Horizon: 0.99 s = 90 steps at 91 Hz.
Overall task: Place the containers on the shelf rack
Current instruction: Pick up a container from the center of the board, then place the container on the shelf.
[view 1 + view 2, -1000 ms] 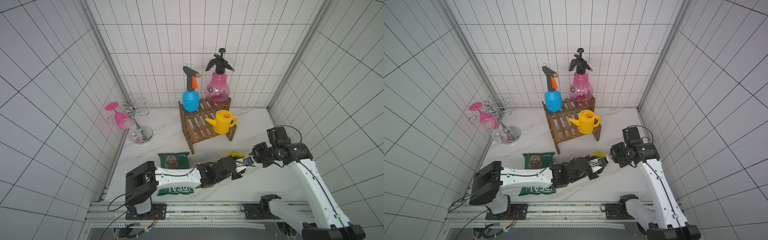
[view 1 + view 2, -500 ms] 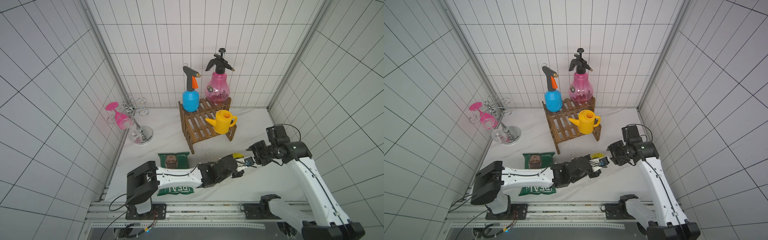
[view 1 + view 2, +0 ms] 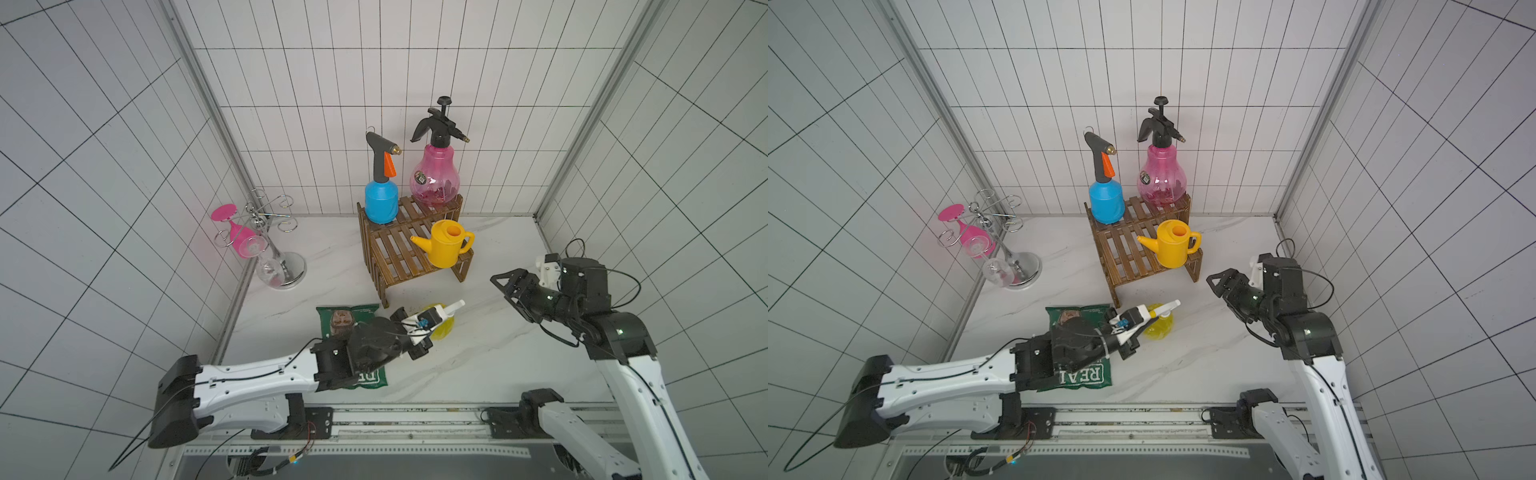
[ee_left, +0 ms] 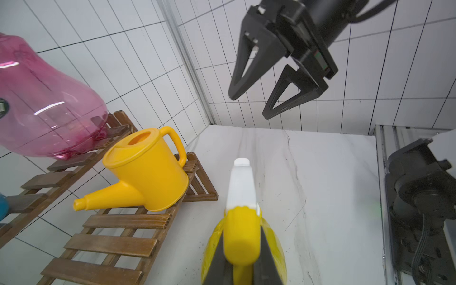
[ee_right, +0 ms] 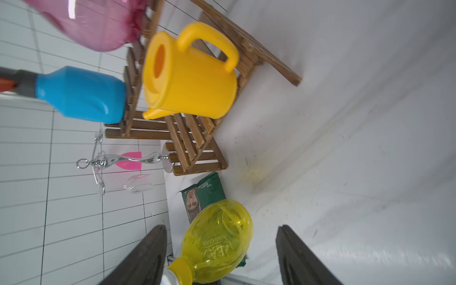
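Both top views look down from high above the near edge of the table (image 3: 478, 365), facing the tiled back wall (image 3: 332, 83) from well back. Each takes in the wooden rack (image 3: 399, 257) at frame centre and the glass holder (image 3: 291, 270) at middle left. They are nearly alike; in a top view the rack (image 3: 1125, 253) sits a little further left.

The left wrist camera sits low and close behind the small yellow bottle (image 4: 243, 237), looking along the table toward the rack (image 4: 111, 244), the watering can (image 4: 148, 172) and the right gripper (image 4: 249, 106).

The right wrist camera, rolled sideways, looks past its own fingers (image 5: 145, 256) at the same bottle (image 5: 219, 239), can (image 5: 192, 76) and rack (image 5: 190, 138).
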Motion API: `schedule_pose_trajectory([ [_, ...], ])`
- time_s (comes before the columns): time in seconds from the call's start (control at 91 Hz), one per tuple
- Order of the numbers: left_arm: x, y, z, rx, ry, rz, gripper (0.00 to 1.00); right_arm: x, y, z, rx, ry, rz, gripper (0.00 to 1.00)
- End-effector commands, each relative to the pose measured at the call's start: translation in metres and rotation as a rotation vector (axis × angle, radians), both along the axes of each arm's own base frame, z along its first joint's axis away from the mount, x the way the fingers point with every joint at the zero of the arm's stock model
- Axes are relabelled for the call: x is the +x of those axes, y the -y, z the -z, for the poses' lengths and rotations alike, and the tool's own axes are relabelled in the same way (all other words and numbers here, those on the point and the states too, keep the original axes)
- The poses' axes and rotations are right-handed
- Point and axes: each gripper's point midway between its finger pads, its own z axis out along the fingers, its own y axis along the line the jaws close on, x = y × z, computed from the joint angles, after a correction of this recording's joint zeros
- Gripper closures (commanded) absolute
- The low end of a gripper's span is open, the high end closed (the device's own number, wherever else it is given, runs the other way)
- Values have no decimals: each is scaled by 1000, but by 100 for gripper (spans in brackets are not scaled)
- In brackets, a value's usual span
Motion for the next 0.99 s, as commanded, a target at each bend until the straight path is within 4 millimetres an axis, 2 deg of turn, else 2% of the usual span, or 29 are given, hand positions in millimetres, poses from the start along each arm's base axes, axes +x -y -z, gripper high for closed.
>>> schedule_pose_trajectory([
  [0.0, 6, -23, -7, -78, -90, -4, 100, 9, 5, -27, -131, 318, -50, 28],
  [0.121, 31, -53, -24, -168, -138, -74, 100, 16, 17, -23, -217, 433, -5, 28],
  [0.231, 52, -69, -39, -200, -139, -128, 100, 22, 25, -14, -262, 438, 37, 28],
  [0.308, 69, -74, -42, -193, -142, -160, 100, 23, 27, -10, -268, 430, 45, 28],
  [0.473, 102, -77, -40, -164, -132, -219, 100, 27, 28, -8, -270, 424, 58, 28],
  [0.605, 121, -78, -44, -191, -106, -237, 100, 27, 28, -6, -266, 416, 56, 28],
  [0.857, 142, -76, -56, -232, -61, -228, 100, 28, 28, -2, -265, 405, 55, 28],
  [0.978, 154, -76, -48, -207, -50, -244, 100, 29, 28, -1, -264, 401, 53, 28],
])
